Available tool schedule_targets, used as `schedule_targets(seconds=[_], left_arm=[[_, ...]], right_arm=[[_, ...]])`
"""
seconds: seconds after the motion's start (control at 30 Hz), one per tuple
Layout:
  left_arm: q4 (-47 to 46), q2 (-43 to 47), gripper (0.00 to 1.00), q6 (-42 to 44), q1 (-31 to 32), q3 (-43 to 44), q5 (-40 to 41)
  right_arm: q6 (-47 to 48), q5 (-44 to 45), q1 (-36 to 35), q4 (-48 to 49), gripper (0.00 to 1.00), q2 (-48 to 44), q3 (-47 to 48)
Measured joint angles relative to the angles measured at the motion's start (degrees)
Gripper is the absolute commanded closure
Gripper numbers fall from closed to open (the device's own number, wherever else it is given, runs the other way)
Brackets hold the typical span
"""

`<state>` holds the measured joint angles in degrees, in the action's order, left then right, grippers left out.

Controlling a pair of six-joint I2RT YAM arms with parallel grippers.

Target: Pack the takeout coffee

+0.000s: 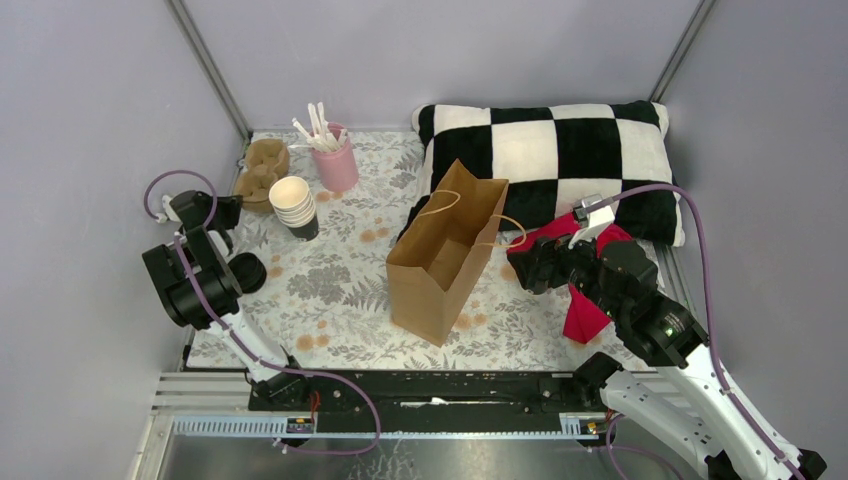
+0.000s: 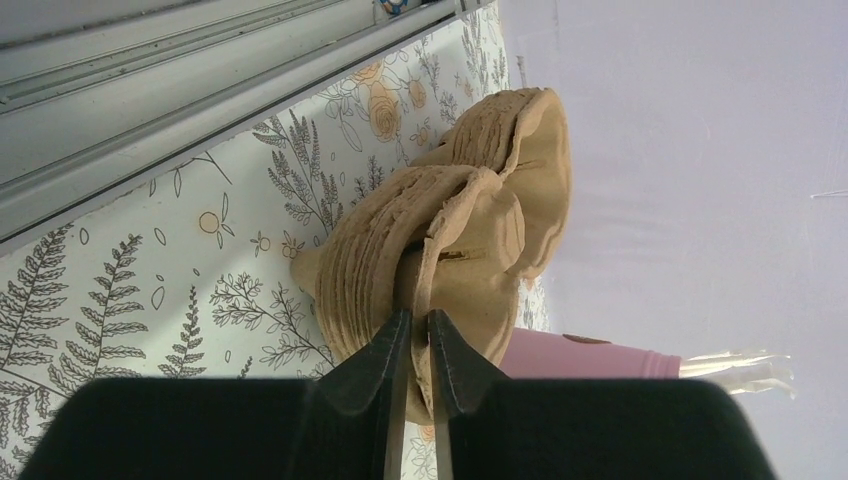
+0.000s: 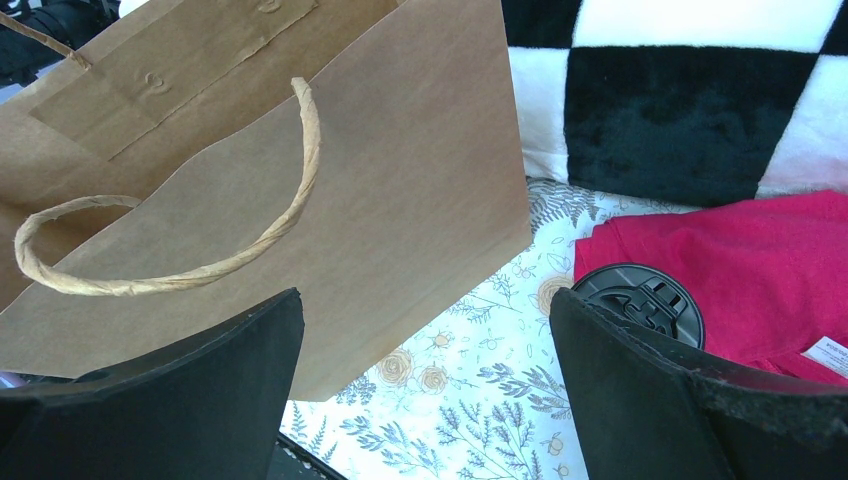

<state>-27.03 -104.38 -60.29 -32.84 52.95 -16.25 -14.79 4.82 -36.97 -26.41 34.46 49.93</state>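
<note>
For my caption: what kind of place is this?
Probably a mock takeout coffee station in a robot test cell: stacked paper cups, pulp cup carriers, and an open brown paper bag.

- The takeout coffee [image 3: 640, 300]: only its sip lid shows in the right wrist view. The cup beneath is hidden, and a finger of the right hand [image 3: 425, 300] covers the lid's near edge.
- The paper bag [image 3: 400, 180]: cut off at that view's top and left.
- The pink cup [image 2: 590, 352]: partly behind the left hand [image 2: 420, 318]; its straws [image 2: 745, 368] are blurred.
- The label [image 3: 830, 350] on the red cloth [image 3: 760, 260]: too small to read.
</note>
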Motion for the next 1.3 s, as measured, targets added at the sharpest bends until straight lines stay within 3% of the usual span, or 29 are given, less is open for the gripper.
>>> schedule_targets(seconds=[0.27,0.83,1.3], left_arm=[[0.02,-0.07,1.00,-2.82,0.00,0.72,-0.92],[-2.64,4.28,1.00,-13.16,-0.28,-1.22,-6.95],[2.43,16.39,1.00,-8.74,-1.33,-1.97,-4.39]], right_arm=[[0.00,-0.02,0.00,0.02,0.00,0.00,0.00],[0.00,-0.83,0.00,0.00,0.00,-0.17,0.00],[0.00,-1.38,0.00,0.13,0.00,-0.26,0.00]])
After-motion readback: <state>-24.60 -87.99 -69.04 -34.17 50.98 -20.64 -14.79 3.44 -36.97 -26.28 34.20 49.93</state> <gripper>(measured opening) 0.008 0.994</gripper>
